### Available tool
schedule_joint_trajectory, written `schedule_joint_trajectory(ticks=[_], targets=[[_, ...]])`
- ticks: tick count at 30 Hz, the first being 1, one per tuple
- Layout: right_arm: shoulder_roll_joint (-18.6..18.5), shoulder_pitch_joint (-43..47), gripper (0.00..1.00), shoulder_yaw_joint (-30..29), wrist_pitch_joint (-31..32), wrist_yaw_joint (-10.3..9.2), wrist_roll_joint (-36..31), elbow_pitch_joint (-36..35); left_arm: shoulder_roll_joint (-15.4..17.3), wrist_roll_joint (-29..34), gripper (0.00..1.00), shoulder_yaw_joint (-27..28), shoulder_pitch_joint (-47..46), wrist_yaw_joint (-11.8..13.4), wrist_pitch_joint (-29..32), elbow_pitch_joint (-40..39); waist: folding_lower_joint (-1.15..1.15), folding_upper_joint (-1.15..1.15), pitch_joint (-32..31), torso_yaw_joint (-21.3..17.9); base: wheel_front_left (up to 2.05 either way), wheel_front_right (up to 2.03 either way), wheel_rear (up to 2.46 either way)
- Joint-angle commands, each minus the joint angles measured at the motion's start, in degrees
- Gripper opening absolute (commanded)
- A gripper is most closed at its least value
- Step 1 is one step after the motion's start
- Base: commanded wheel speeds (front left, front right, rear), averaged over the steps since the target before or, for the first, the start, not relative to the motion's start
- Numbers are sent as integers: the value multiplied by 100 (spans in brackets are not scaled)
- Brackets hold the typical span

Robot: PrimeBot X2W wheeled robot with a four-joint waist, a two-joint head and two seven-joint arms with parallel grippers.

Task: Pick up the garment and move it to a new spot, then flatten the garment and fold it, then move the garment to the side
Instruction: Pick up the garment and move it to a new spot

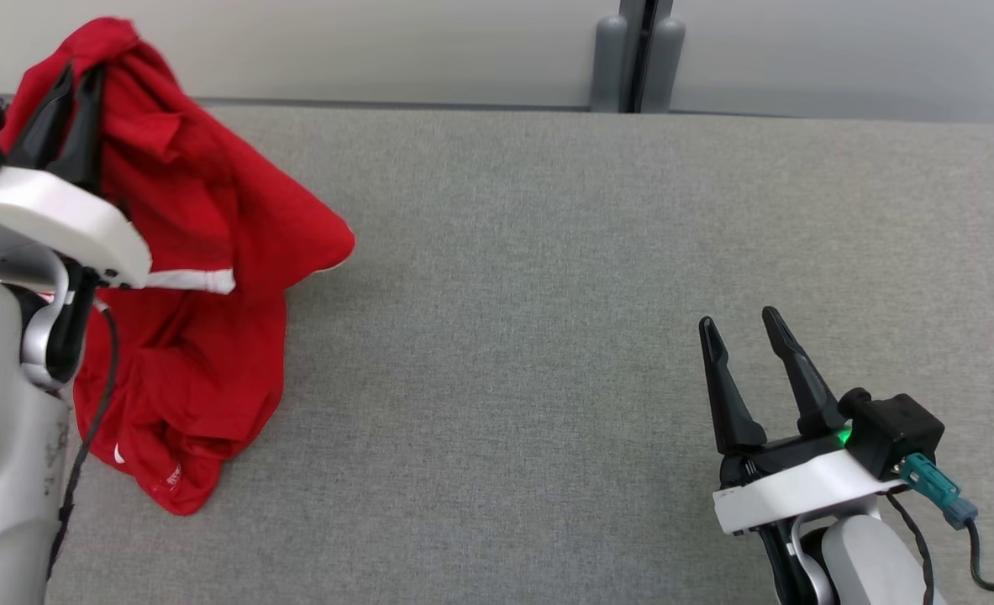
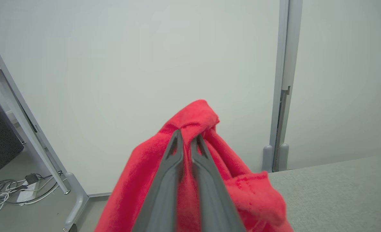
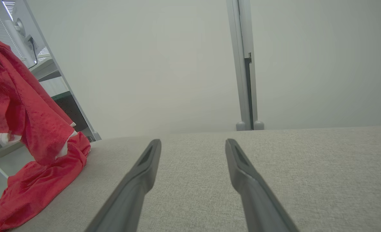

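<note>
Two hands are in the head view. The left hand [image 1: 82, 74] is raised at the upper left, and its dark fingers are closed narrowly on a fold at the top of the red shirt [image 1: 202, 218]. The shirt hangs down from this grip in a crumpled bundle with a white stripe across it. Its lower part rests on the grey bench [image 1: 589, 294], close to the left edge. The right hand [image 1: 740, 319] is at the lower right, well apart from the shirt, with its fingers spread wide and nothing between them.

From the left wrist, the left hand [image 2: 187, 135] has its two fingers almost together, with red cloth pinched between the tips. The red shirt [image 2: 196, 116] bulges above them and falls down on both sides. The bench [image 2: 338, 187] is at the lower right, and the pale wall is behind.

From the right wrist, the right hand [image 3: 193, 141] is wide and empty over the bare bench [image 3: 274, 161]. The red shirt [image 3: 26, 112] is far to the left, partly lifted, with its lower folds lying on the bench edge.

I judge that the task is only at its start. The shirt is gripped and partly lifted, but it is not yet placed at a new spot. Flattening, folding and moving it to the side are all left to do.
</note>
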Motion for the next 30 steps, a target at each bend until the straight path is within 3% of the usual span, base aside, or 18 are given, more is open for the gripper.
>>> schedule_joint_trajectory(ticks=[1,9,15,19,26,30], targets=[[13,76,100,4,-10,17,31,2,-81,-126,0,-3,54,-8,74,-255,0,0,-199,-51,0,0,0],[81,88,100,-64,-9,17,71,-54,-601,-413,0,-354,136,86,722,-1435,0,0,-375,-402,0,0,0],[104,10,100,-178,-10,17,70,-121,-1063,-436,0,-873,116,109,1125,-1761,0,0,-256,-900,0,0,0],[113,-68,100,-230,-10,17,85,-189,-1317,-338,0,-1253,-9,104,1298,-1607,0,0,-76,-1310,0,0,0],[117,-232,100,-165,-9,17,400,-338,-1655,-409,0,-1534,-230,304,1248,-883,0,0,294,-2058,0,0,0],[121,-294,100,-116,-9,17,564,-329,-1787,-498,0,-1735,-540,731,765,33,0,0,547,-2568,0,0,0]])
